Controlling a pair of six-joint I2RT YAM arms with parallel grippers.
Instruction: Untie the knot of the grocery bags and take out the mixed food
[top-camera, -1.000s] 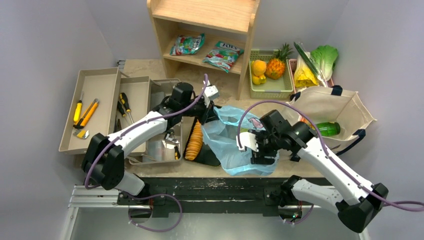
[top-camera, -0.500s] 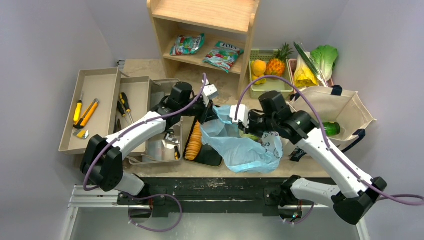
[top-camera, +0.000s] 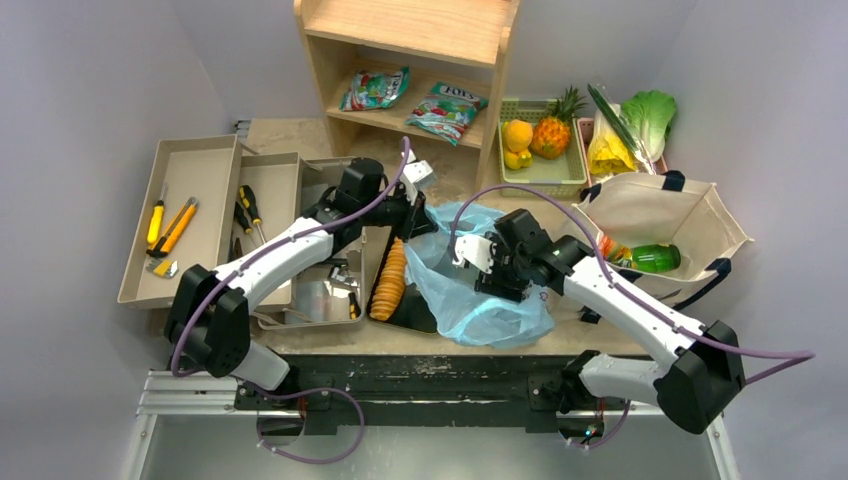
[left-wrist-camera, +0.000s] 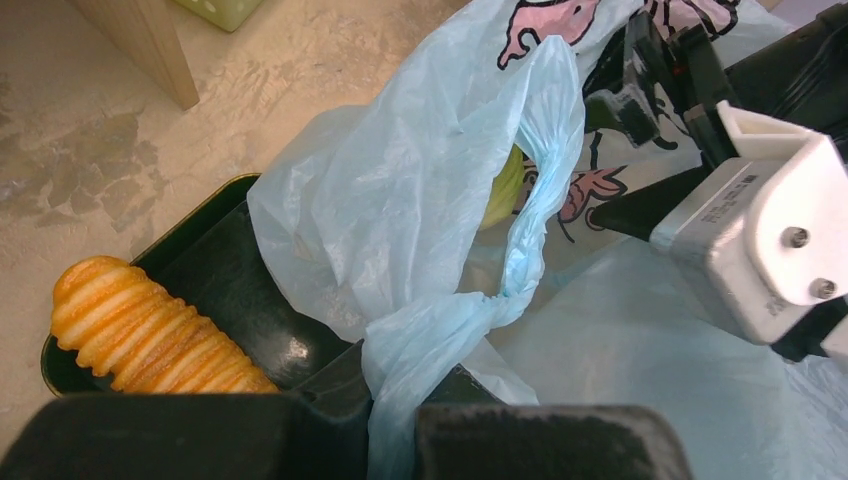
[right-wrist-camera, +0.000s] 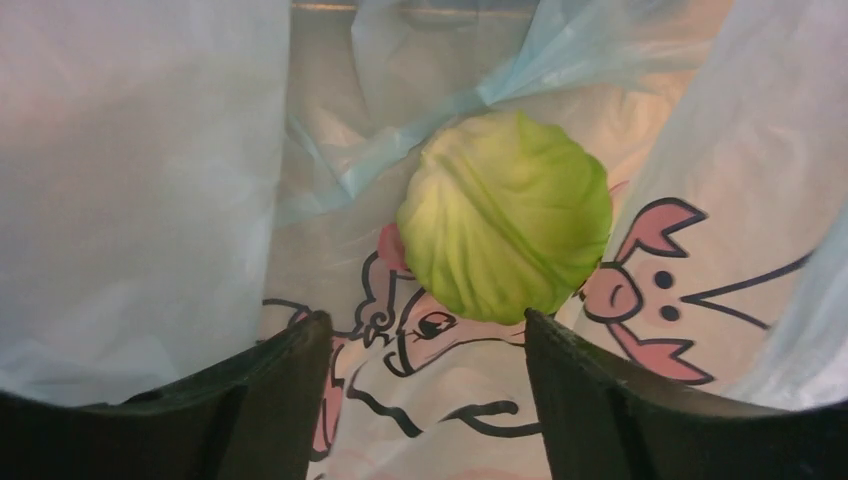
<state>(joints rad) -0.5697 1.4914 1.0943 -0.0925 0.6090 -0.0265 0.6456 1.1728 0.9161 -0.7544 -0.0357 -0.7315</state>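
The right tool (right-wrist-camera: 425, 330), spread, is pointing into the bag (right-wrist-camera: 140, 180), the cabbage (right-wrist-camera: 505, 230) lying just ahead of it and slightly right. The left tool (left-wrist-camera: 392, 425) is pinching the bag's handle.

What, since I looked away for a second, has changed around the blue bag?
The right gripper left the near edge of the light-blue plastic bag, swung to its far side, then came back into its mouth, jaws open before a green cabbage. The bag is spread about as wide as before. The left gripper stayed shut on the bag; the canvas tote did not move.
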